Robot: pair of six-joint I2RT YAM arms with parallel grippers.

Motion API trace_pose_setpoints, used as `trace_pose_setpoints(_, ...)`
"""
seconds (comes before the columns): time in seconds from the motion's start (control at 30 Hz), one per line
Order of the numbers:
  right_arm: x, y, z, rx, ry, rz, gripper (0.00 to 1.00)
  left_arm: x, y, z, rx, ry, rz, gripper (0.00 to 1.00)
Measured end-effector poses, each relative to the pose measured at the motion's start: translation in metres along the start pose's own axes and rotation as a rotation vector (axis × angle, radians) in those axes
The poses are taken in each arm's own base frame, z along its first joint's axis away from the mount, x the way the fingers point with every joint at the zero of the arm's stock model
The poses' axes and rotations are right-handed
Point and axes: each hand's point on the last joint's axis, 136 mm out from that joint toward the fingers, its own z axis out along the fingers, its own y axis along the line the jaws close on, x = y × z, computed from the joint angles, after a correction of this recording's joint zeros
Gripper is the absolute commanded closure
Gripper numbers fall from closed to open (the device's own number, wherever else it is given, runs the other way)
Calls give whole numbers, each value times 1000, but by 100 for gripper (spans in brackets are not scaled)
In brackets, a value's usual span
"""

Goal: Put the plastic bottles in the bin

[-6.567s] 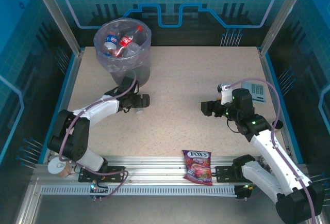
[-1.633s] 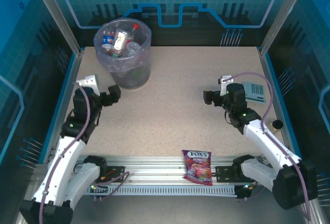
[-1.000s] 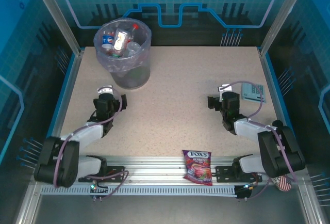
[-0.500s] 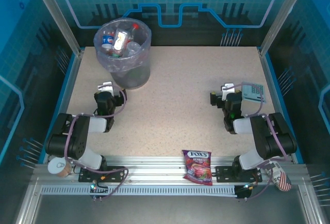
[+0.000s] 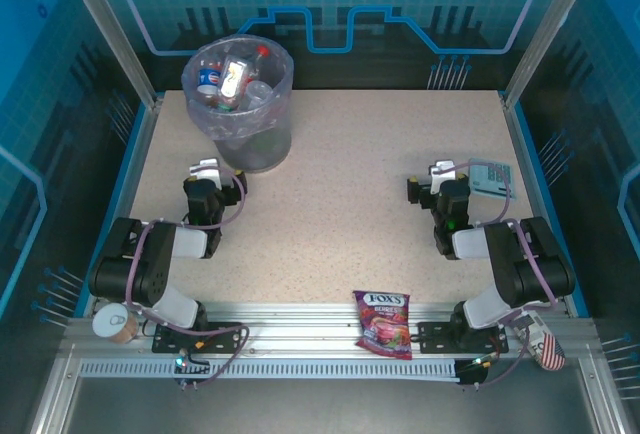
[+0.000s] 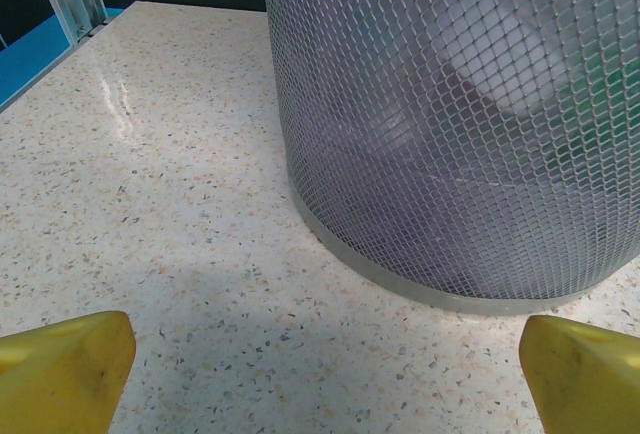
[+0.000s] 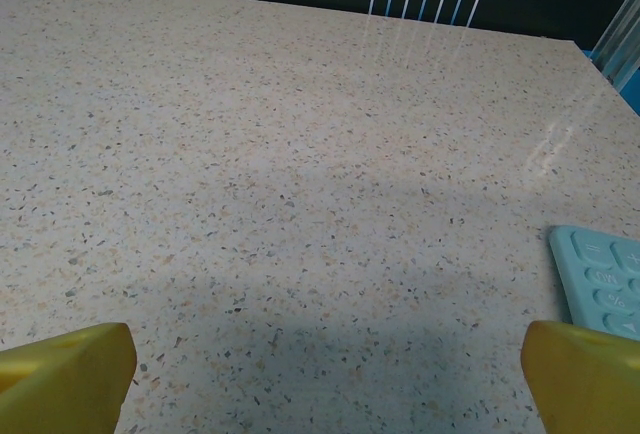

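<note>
Every one of the plastic bottles (image 5: 232, 79) I can see is heaped inside the bin (image 5: 262, 149), far left on the counter (image 5: 340, 184) (the Fox's candy bag (image 5: 383, 322) doesn't count). The left fingers (image 6: 60, 369) and right fingers (image 7: 60, 369) are spread apart and empty, so the job looks finished.

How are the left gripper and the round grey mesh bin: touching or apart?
Apart. Left wrist view shows bare speckled table between the left gripper and the bin.

Upper part of bin (image 6: 450, 124) off-frame
</note>
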Motion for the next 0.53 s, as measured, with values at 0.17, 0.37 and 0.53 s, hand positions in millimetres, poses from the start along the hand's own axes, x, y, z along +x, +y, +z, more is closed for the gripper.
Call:
trace_pose_setpoints(0.17,-1,0,0,0,-2,0,0,0,0,0,0,1,0,1)
trace_pose_setpoints(0.37,0,-1,0,-3,-2,3,0,1,0,0,0,2,0,1)
trace_pose_setpoints(0.53,0,0,0,-8,-2,7,0,1,0,0,0,2,0,1)
